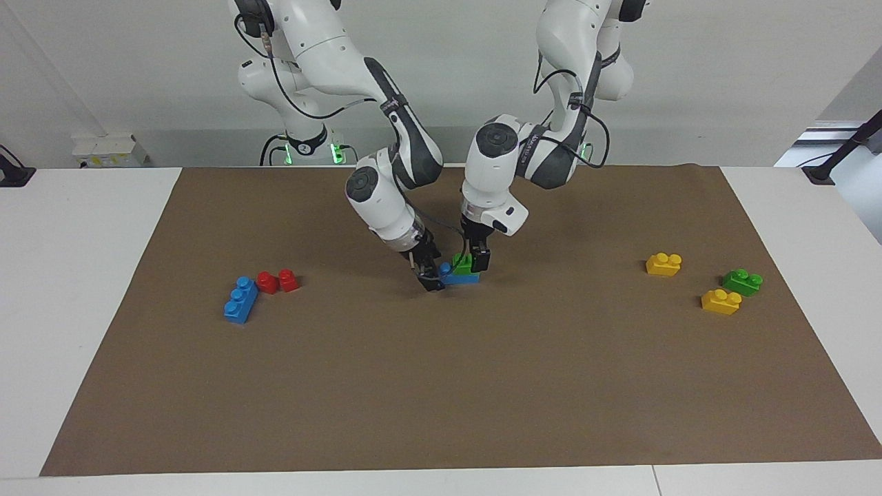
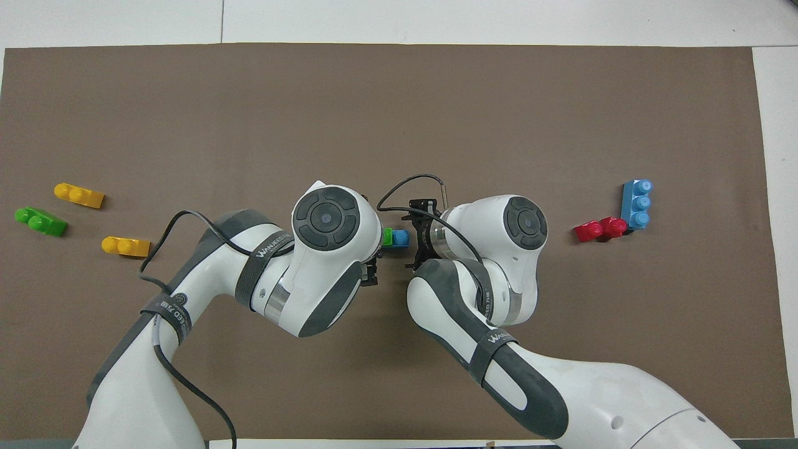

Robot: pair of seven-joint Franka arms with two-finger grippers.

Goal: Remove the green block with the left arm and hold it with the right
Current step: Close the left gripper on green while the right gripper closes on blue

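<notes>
Green block (image 1: 463, 262) sits on the blue brick (image 1: 460, 278), at its 3 o'clock half in the facing view. My left gripper (image 1: 475, 260) is spread just above it. The right gripper (image 1: 431, 279) is at 9 o'clock, its jaws open. If the brick is loose, I fear both lift together.

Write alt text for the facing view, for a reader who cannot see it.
Two white robot arms meet over a green block stacked on a blue block mid-mat: the left hand at the green block, the right hand at the blue one. Other loose blocks lie toward both ends of the brown mat.

A brown mat (image 1: 441, 386) covers the white table (image 1: 69, 310) before a pale wall (image 1: 723, 69).
</notes>
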